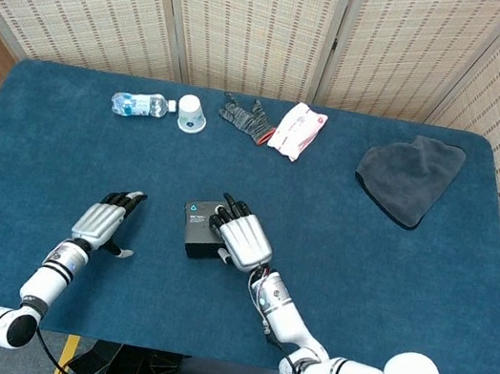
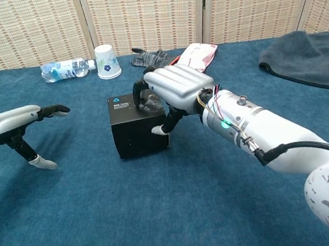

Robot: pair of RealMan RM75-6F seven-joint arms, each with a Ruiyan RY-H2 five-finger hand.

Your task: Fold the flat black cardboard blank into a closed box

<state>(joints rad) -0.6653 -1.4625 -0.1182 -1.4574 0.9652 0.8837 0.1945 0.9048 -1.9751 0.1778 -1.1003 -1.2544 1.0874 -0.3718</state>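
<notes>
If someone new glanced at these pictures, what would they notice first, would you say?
Most likely the black box near the middle of the blue table, already folded up, with the right hand resting on its top. The left hand is open off to its left, clear of it. A dark grey cloth lies at the far right.

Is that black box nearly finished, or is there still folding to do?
Mostly done: the black box already stands as a cube with its top down. The right hand rests on the top, fingers curled over it. The left hand holds nothing. What's left: confirming closure and letting go.
</notes>
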